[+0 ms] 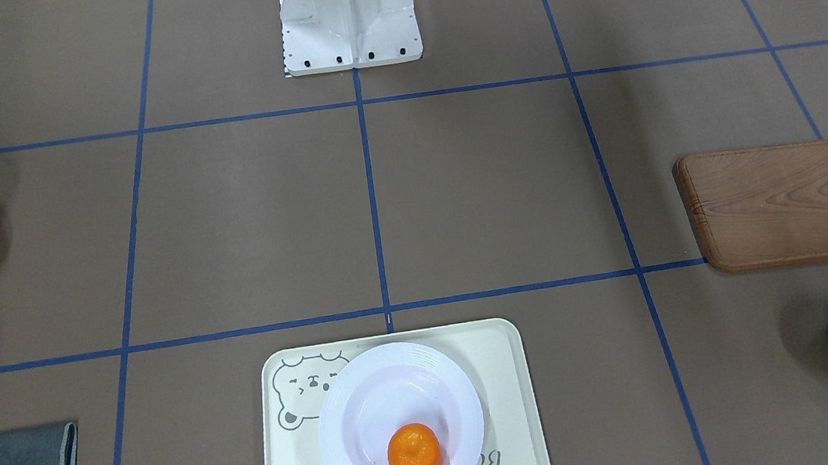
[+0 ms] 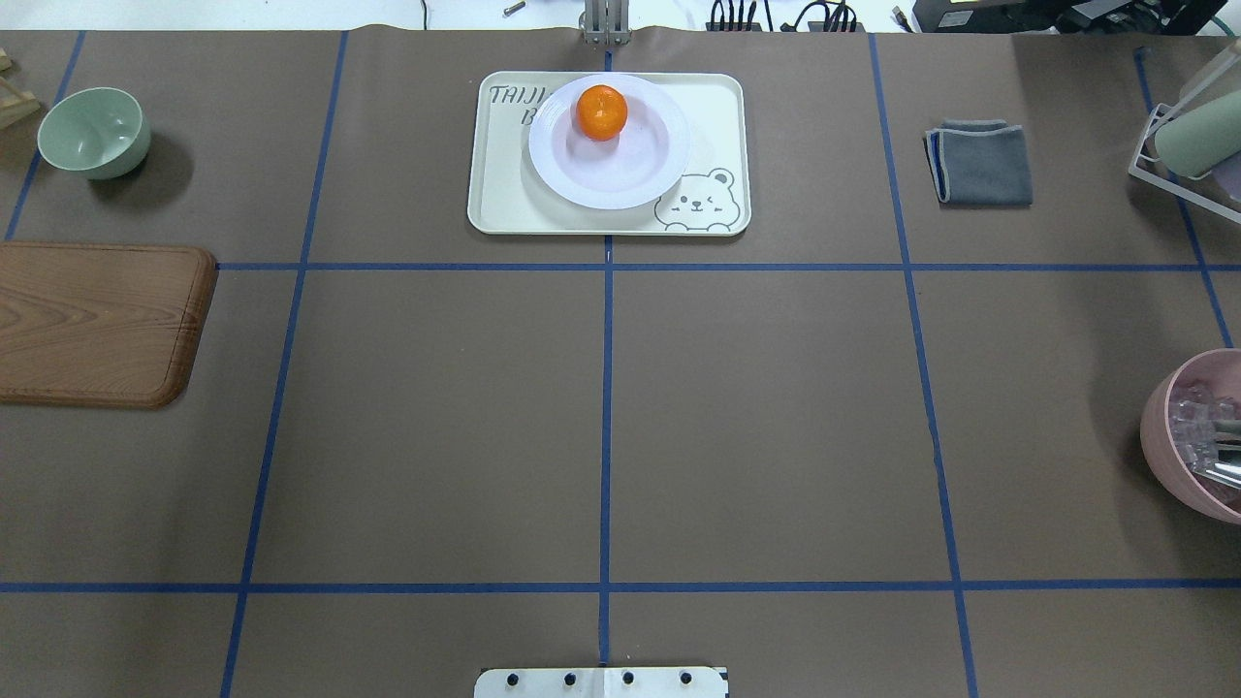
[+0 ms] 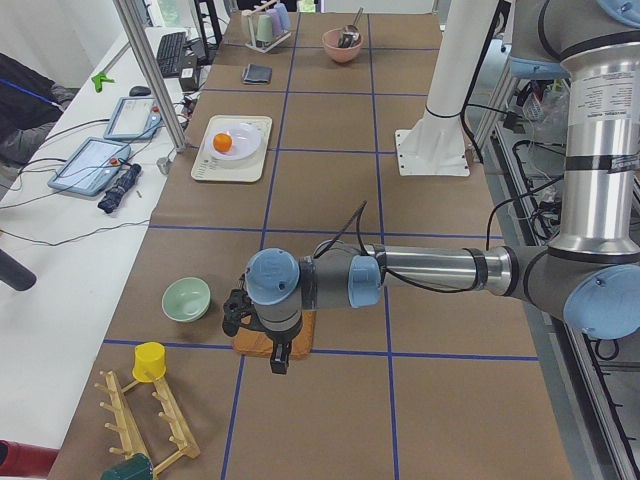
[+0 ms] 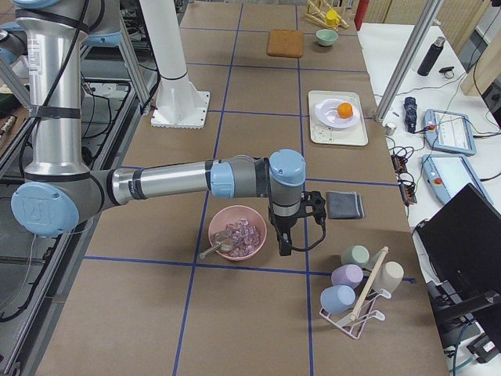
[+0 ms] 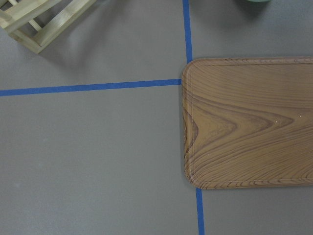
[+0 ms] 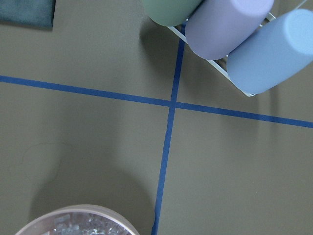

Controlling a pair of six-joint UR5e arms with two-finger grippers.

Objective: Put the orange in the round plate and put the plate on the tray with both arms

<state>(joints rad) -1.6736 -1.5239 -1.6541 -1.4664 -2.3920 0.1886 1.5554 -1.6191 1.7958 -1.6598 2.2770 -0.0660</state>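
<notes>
The orange (image 1: 413,454) lies inside the round white plate (image 1: 355,398), off-centre towards the far rim. The plate rests on the cream bear tray (image 1: 501,364) at the table's far middle, also seen from overhead as orange (image 2: 601,111), plate (image 2: 567,179) and tray (image 2: 494,194). Neither arm is near the tray. My left gripper (image 3: 279,358) hangs over the wooden board at the left table end. My right gripper (image 4: 282,243) hangs beside the pink bowl at the right end. Both grippers show only in the side views, so I cannot tell whether they are open or shut.
A wooden board (image 2: 92,320) and a pale green bowl (image 2: 94,131) lie on the left. A grey cloth (image 2: 979,163), a cup rack (image 2: 1193,145) and a pink bowl (image 2: 1197,436) with ice cubes and a metal scoop sit on the right. The white base mount (image 1: 348,15) stands at the robot's side.
</notes>
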